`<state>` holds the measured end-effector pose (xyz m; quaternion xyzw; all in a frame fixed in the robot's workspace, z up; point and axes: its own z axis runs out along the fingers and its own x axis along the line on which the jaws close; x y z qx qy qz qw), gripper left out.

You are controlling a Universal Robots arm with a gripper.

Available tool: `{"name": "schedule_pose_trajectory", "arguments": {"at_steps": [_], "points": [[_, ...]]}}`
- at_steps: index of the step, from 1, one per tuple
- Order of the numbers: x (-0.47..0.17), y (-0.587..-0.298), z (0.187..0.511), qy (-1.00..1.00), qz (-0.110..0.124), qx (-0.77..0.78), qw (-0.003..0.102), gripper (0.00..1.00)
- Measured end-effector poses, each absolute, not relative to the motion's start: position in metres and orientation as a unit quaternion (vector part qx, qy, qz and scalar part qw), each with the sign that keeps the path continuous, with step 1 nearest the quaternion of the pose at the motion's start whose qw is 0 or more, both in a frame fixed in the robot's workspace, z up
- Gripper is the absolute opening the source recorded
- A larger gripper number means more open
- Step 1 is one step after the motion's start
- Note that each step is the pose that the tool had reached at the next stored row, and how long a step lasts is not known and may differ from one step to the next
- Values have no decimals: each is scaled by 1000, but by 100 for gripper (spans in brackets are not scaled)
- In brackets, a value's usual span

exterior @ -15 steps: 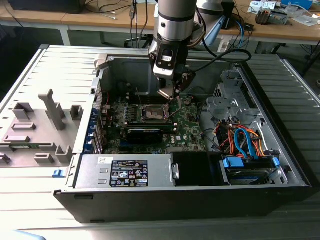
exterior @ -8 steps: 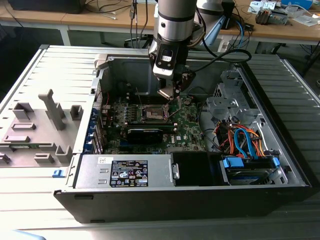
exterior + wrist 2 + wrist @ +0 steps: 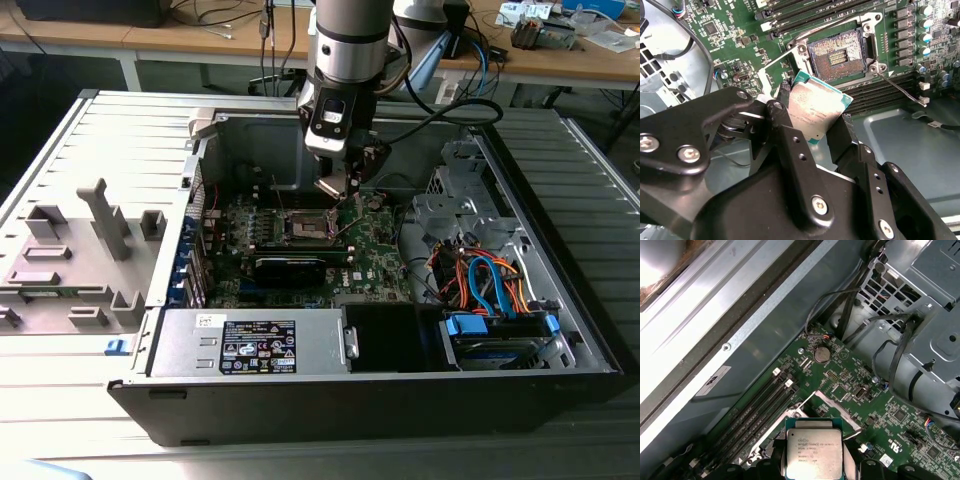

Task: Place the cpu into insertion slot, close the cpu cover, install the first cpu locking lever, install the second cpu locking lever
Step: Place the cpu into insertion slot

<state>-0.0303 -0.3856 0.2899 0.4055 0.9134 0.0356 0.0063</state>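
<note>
The gripper (image 3: 815,120) is clamped on the cpu (image 3: 816,105), pinching it by two opposite edges, silver top up in both wrist views; the chip hangs tilted, near the insertion slot (image 3: 840,54) and not yet in it; the socket's dark centre lies bare on the green circuit board (image 3: 735,22); the cpu cover (image 3: 779,64) looks swung up off the slot, though the chip partly hides it; a thin locking lever (image 3: 900,88) sticks out free beside the socket; in the exterior view the arm hangs over the open computer case (image 3: 400,400).

fine print on the cpu (image 3: 814,450), sticker (image 3: 257,347) on power supply (image 3: 190,345) (none readable)
</note>
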Motion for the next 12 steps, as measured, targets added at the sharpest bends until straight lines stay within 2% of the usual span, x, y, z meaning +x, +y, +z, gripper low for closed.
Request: {"name": "schedule_pose_trajectory", "arguments": {"at_steps": [12], "points": [[-30, -386, 290, 910, 36, 412, 7, 54]]}}
